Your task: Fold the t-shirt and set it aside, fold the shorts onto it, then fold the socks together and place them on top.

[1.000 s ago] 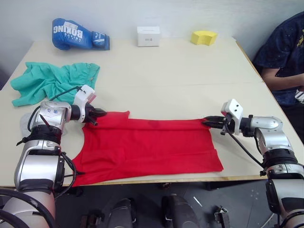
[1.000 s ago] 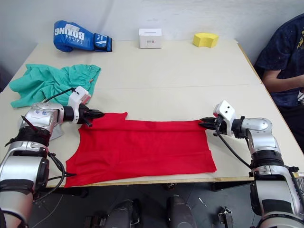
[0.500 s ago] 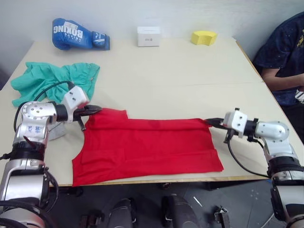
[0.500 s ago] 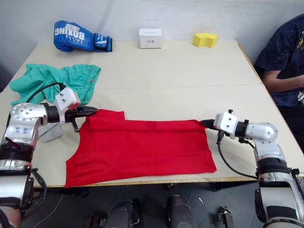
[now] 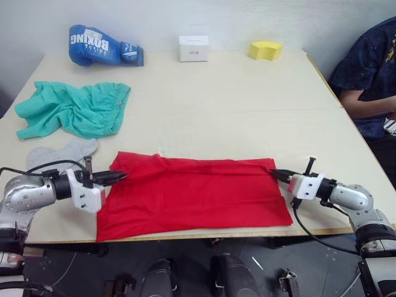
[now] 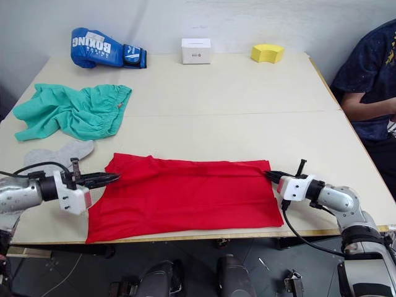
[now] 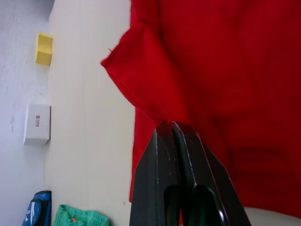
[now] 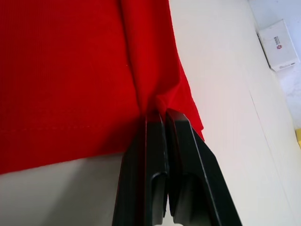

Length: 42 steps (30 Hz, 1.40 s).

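My left gripper (image 5: 117,177) sits low at the near left of the pale beige table (image 5: 235,93), its two black fingers pressed together on the left edge of the bright red cloth t-shirt (image 5: 192,195). In my left wrist view the fingertips (image 7: 171,129) meet with a ridge of red fabric caught between them, and a folded corner of the shirt juts out just beyond. My right gripper (image 5: 276,173) is at the opposite end, fingers clamped together on the shirt's far right corner; in my right wrist view the cloth puckers into a small peak right at the fingertips (image 8: 162,115). Between my two grippers the t-shirt lies flat as a wide red band along the table's near edge, its front hem reaching that edge.

The teal-green soft cloth shorts (image 5: 71,108) lie crumpled at the far left of the table, well apart from the shirt. The light grey socks (image 5: 62,154) lie flat just below the shorts, near my left arm, between the shorts and the shirt's left end; I cannot tell whether they overlap.

Along the far edge stand a blue boxing glove with white lettering (image 5: 102,44), a small white box (image 5: 193,47) and a yellow foam wedge (image 5: 265,49). A person in a dark blue patterned top (image 5: 368,74) sits at the right side of the table.
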Each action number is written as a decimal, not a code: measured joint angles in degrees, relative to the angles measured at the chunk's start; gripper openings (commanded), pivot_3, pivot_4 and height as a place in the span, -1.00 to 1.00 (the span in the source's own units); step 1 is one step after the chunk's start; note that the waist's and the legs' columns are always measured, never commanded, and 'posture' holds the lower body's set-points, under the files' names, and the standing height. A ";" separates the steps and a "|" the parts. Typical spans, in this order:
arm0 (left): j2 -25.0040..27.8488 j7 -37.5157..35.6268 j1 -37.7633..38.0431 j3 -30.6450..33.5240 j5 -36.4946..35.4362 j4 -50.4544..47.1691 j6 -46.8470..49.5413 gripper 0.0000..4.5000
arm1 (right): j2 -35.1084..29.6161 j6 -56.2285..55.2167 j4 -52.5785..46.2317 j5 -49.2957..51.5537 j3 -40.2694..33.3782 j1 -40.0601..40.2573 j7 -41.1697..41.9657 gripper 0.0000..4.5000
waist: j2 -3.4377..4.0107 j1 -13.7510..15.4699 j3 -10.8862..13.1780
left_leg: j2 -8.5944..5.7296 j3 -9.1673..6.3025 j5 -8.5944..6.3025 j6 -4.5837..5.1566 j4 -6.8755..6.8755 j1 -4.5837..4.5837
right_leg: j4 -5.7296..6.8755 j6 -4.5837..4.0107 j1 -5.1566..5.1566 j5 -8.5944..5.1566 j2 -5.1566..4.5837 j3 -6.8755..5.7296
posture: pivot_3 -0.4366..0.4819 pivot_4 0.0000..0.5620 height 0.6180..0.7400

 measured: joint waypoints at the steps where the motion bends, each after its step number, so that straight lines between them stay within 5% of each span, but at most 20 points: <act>1: 0.06 0.84 0.69 0.02 0.66 0.00 -0.46 -1.00 | -0.01 -0.29 0.24 -0.14 0.15 0.00 -0.47 -0.98 | -0.01 0.00 0.00 | 0.00 0.00 0.00 0.00 0.00 0.00 | 0.00 0.00 0.00 0.00 0.00 0.00 | -0.05 -0.47 1.00; 15: 2.36 14.42 6.06 1.45 11.06 -1.74 0.71 -1.00 | -2.70 -3.74 1.35 -2.97 3.67 -0.19 -6.10 -0.98 | -0.06 0.02 -0.04 | 0.03 0.06 -0.04 0.04 -0.02 0.01 | -0.02 0.00 0.01 0.00 0.02 -0.01 | -0.05 -0.47 1.00; 17: 2.89 14.24 7.63 1.29 9.29 -2.72 2.54 -0.81 | -2.77 -3.71 1.31 -2.16 3.88 -0.13 -5.43 -1.00 | -0.07 0.01 -0.04 | 0.03 0.07 -0.04 0.03 -0.02 0.01 | -0.01 0.00 0.01 0.00 0.03 -0.01 | -0.05 -0.47 1.00; 20: 4.63 12.02 10.80 1.44 4.06 -4.25 7.74 -0.46 | -3.27 -3.24 0.80 3.19 4.05 1.26 -0.28 -0.72 | -0.08 0.10 -0.05 | 0.04 0.08 -0.04 0.03 -0.03 0.02 | -0.02 0.00 0.01 0.00 0.03 0.00 | -0.05 -0.47 1.00; 29: 5.97 3.54 31.83 12.34 -16.11 -23.63 30.73 0.87 | -10.50 7.08 -12.65 24.37 3.64 9.89 20.65 0.70 | -0.08 0.06 -0.05 | 0.12 0.04 -0.18 0.18 -0.05 0.25 | -0.09 0.00 0.26 0.00 0.05 0.02 | -0.05 -0.47 1.00; 31: 5.01 2.44 33.51 15.12 -23.05 -28.61 39.86 1.00 | -11.39 12.72 -16.03 28.21 2.38 11.49 23.36 0.99 | -0.06 0.06 -0.03 | 0.12 0.03 -0.36 0.28 -0.11 0.67 | -0.20 -0.01 0.71 -0.01 0.04 0.01 | -0.05 -0.47 1.00; 34: 2.64 2.33 31.51 17.43 -38.42 -35.93 58.95 1.00 | -11.74 28.27 -23.29 35.60 -1.20 12.56 24.04 0.99 | -0.02 0.23 -0.04 | 0.16 -0.13 -0.51 0.28 -0.12 0.88 | -0.28 -0.04 0.99 -0.02 0.04 -0.05 | -0.05 -0.47 1.00; 37: 0.74 3.50 25.21 16.73 -49.73 -40.71 74.35 0.92 | -9.82 46.58 -34.27 43.78 -3.16 12.40 21.01 0.68 | -0.03 0.34 -0.05 | 0.18 -0.26 -0.50 0.20 -0.11 0.84 | -0.27 -0.08 1.00 -0.05 0.06 -0.12 | -0.05 -0.47 1.00; 42: -5.88 6.12 11.48 5.98 -47.40 -40.64 84.92 0.31 | 2.53 61.24 -47.18 43.62 -0.28 9.09 10.17 -0.09 | 0.06 0.25 -0.11 | 0.16 -0.19 -0.35 -0.17 -0.11 0.73 | -0.29 -0.10 0.87 -0.06 0.17 -0.11 | -0.05 -0.47 1.00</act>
